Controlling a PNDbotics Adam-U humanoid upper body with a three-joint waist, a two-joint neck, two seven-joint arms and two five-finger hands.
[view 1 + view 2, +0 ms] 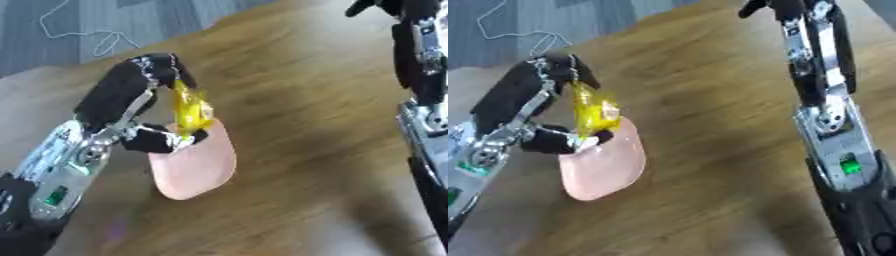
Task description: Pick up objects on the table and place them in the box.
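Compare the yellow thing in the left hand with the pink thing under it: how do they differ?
The yellow packet is crinkled, shiny and narrow; the pink piece is smooth, matte and broad with rounded corners. The packet is pinched between the left hand's fingers and thumb and stands nearly upright; the pink piece appears to lie on the wooden table, though that contact is not certain. The packet is the smaller. Both sit at the left hand.
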